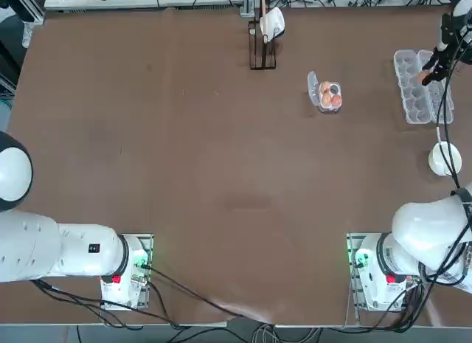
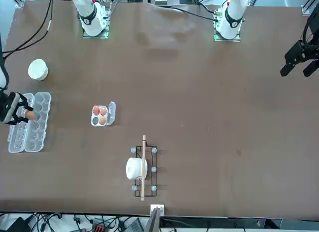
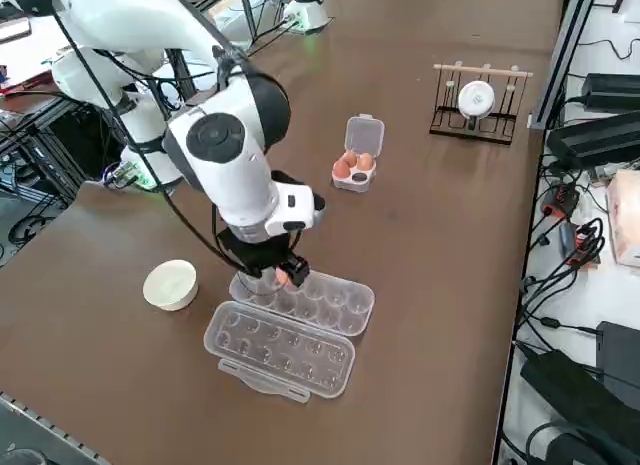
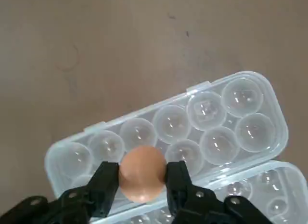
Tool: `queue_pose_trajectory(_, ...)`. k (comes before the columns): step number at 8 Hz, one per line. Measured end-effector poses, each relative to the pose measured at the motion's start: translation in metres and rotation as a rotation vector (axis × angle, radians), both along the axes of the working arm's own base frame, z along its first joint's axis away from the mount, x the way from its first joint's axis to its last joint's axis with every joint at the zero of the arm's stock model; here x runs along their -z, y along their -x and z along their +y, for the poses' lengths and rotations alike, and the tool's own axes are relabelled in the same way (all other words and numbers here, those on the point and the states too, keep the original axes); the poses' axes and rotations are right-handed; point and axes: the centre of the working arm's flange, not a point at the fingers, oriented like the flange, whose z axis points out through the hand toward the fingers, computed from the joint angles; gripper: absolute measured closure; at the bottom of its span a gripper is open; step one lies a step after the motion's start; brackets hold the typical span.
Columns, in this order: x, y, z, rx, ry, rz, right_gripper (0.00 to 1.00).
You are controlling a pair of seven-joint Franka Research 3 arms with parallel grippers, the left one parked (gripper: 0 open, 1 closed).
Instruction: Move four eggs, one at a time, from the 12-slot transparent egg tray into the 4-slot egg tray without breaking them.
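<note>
Top view: the 4-slot egg tray (image 1: 329, 95), well away from the right gripper (image 1: 430, 71), holds three eggs; one cup remains.

Right side view: the gripper hangs above the 12-slot transparent egg tray (image 3: 318, 299).

Wrist view: its fingers (image 4: 106, 180) clamp the fourth egg (image 4: 142, 173), smooth, orange-brown, seemingly uncracked; the cups beneath look empty.

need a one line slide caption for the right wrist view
Right gripper shut on the last egg, held above the emptied 12-slot transparent egg tray.
</note>
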Motion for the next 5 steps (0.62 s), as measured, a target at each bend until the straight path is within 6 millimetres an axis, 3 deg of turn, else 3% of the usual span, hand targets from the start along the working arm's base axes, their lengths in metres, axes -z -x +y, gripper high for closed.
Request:
queue_pose_trajectory(2,-0.025,-0.007,0.032,0.088,-0.012,0.044,0.43)
queue_pose_trajectory(5,-0.060,-0.029,0.115,0.231,0.007,0.077,0.43)
